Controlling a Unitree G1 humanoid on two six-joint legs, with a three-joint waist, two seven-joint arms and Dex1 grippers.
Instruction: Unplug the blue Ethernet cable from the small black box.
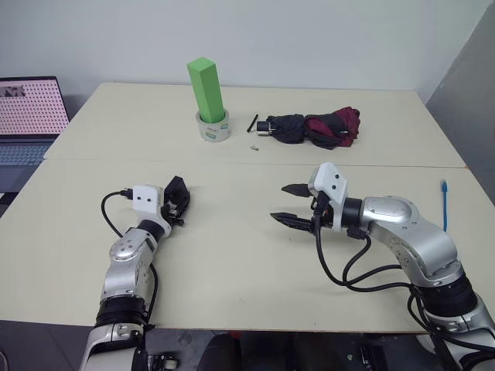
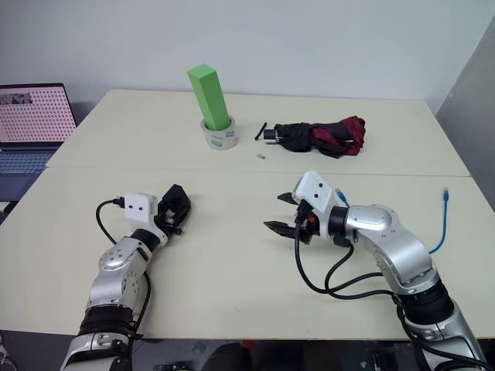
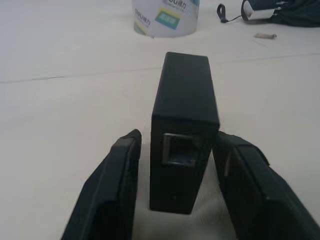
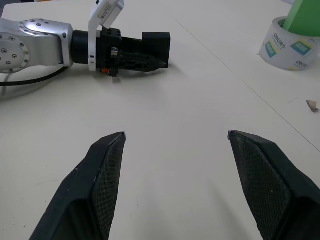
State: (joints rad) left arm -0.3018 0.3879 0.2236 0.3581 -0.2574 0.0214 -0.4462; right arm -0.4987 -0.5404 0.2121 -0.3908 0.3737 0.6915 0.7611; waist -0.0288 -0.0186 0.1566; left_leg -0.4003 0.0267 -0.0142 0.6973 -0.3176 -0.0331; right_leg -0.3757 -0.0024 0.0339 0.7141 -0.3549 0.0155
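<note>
**Black box between parted fingers, blue cable lying apart at the table's right edge**

Pale cream tabletop (image 1: 232, 255) is seen across most of the head view, with a white wall behind it and a laptop (image 1: 27, 116) at the upper left edge. Toward the top centre, a green block (image 1: 206, 89) is stood upright inside a roll of tape (image 1: 213, 127), and a folded black-and-maroon umbrella (image 1: 317, 127) is laid to the right of it.

At lower left, the left gripper (image 1: 178, 202) is set around the small black box (image 3: 184, 127), which is stood on the table. In the wrist view the fingers (image 3: 110, 190) are seen parted on either side of the box, narrow gaps showing, and the box's port is seen empty.

At centre right, the right gripper (image 1: 290, 205) is held above the table with its fingers spread wide and nothing between them.

The blue Ethernet cable (image 1: 445, 202) is laid at the far right edge of the table, well apart from the box.
</note>
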